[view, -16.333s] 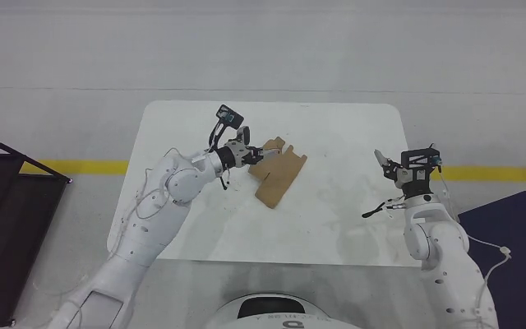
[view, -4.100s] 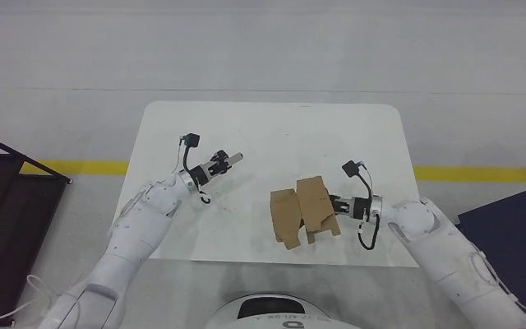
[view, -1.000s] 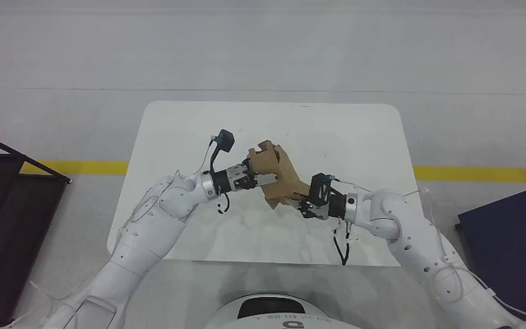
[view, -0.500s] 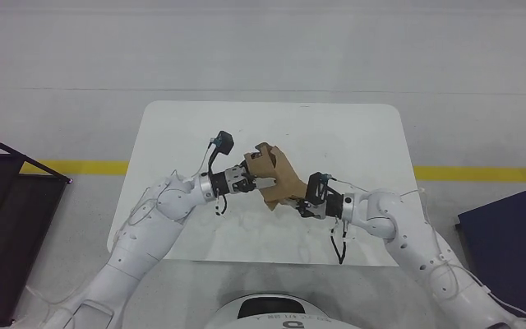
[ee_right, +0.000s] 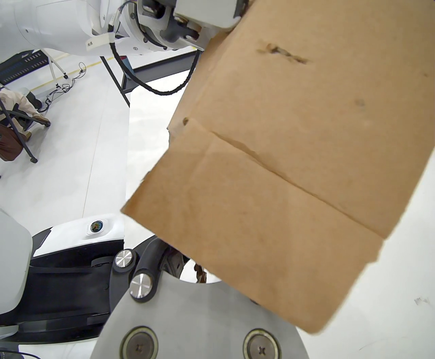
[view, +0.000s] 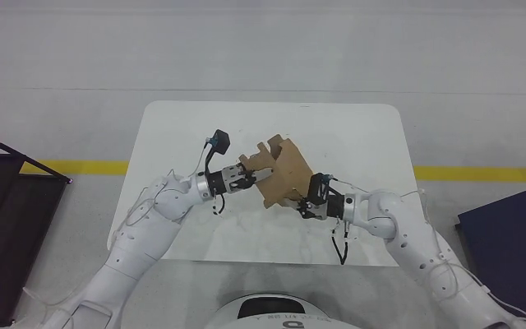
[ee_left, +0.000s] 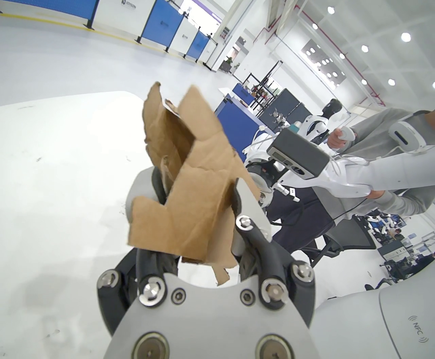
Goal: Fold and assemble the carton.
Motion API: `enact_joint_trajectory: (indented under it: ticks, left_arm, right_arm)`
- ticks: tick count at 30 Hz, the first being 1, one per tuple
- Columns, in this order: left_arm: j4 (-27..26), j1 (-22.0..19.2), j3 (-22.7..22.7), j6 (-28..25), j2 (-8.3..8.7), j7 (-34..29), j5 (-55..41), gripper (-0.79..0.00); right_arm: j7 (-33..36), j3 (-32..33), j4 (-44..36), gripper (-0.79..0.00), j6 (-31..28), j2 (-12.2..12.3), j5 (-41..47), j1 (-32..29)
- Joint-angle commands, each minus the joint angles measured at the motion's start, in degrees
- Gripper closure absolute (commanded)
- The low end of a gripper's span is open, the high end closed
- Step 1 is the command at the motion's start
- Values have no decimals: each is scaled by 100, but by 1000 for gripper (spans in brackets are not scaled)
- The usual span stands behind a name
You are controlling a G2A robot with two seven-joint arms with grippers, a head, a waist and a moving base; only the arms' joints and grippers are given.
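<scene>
The brown carton (view: 279, 174) hangs above the middle of the white table (view: 353, 132), partly opened, with its notched flaps pointing toward the left arm. My left gripper (view: 251, 178) is closing on the flap end; in the left wrist view the cardboard (ee_left: 204, 163) sits between the fingers (ee_left: 249, 204). My right gripper (view: 306, 204) grips the opposite lower corner. The right wrist view has a creased panel of the carton (ee_right: 289, 153) covering that gripper's fingers, with the left gripper's body (ee_right: 200, 13) beyond it.
Bare tabletop lies all around the raised carton, with the front edge (view: 271, 261) close under both forearms. A black frame (view: 20, 197) stands on the floor left of the table. A yellow floor line (view: 468, 173) runs out from the table's left and right sides.
The carton has turned between the two grippers: its broad panel has swung up and to the right, and the flaps now stick out toward the left arm. The right gripper keeps its hold.
</scene>
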Motion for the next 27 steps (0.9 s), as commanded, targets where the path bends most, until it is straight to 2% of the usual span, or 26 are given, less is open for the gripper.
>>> enact_joint_trajectory:
  ticks: [1, 3, 7, 13, 18, 27]
  left_arm:
    - [-2, 0, -1, -7, 2, 18, 14, 0]
    - [-7, -4, -11, -10, 6, 43, 51, 0]
    - [-14, -3, -20, -26, 10, 106, 72, 0]
    - [-14, -16, -19, -32, 15, 155, 111, 0]
    - [-1, -28, -13, -32, 17, 199, 145, 0]
    - [16, -55, -4, -31, 24, 223, 204, 0]
  right_arm:
    - [7, 11, 16, 0, -36, 0, 27, 6]
    - [-12, 18, 35, 0, -91, -3, 88, 3]
    - [-43, 27, 107, -108, -274, -8, 263, 23]
    - [-142, 49, 418, -166, -806, -17, 879, 112]
    - [-104, 8, 617, -169, -951, -13, 1404, 199]
    - [-16, 64, 648, -197, -951, 42, 1577, 251]
